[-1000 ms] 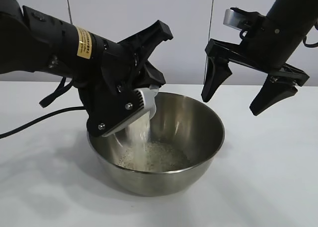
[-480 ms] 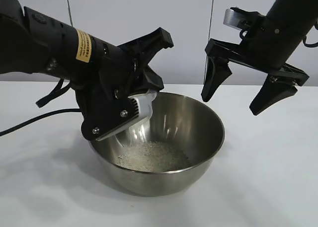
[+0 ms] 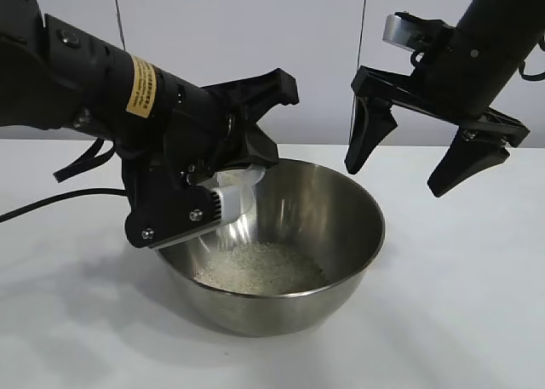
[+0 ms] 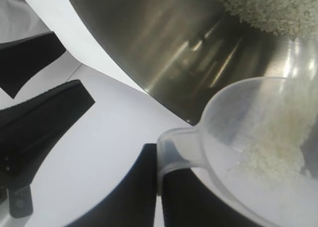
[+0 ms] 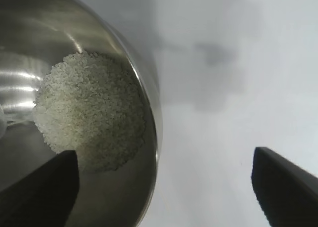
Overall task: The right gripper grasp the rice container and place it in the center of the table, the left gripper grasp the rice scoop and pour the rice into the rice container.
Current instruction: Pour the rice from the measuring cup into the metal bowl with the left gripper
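We see rice container point(image 3: 289, 236) set mid-table, placing done. Our left gripper point(image 3: 223, 183), clamped on rice scoop point(image 3: 234, 189), tips it over near rim; most rice point(image 3: 260, 268) in bowl, some left in scoop. Right gripper point(image 3: 421, 155) hovers above, splayed wide, empty.

One bowl, one scoop, two grippers on one bench.

There was one steel bowl point(image 3: 281, 261) on the single white bench point(image 3: 460, 321), with one heap of rice point(image 3: 260, 270) in it. One clear plastic scoop point(image 3: 232, 193) was in view, with a small pile of rice left inside. Two black grippers were counted, the left gripper point(image 3: 223, 185) and the right gripper point(image 3: 407, 172), each with two fingers. One yellow label point(image 3: 140, 87) and one black cable point(image 3: 51, 200) showed on the left arm.
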